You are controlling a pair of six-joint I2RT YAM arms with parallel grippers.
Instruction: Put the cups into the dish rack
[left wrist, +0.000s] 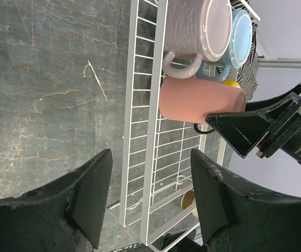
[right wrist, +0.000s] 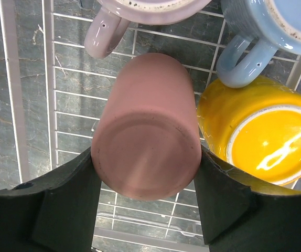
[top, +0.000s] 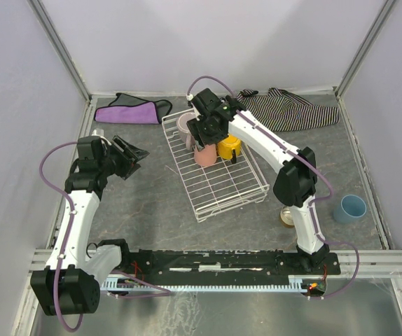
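Right wrist view, right pincer (right wrist: 146, 202) clasping salmon tumbler (right wrist: 148, 115), left pincer (left wrist: 150, 197) spread, empty

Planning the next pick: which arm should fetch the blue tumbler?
Right. The blue tumbler stands beside the right arm's base; the left gripper, though open, sits across the dish rack. The right gripper must first release the salmon tumbler.
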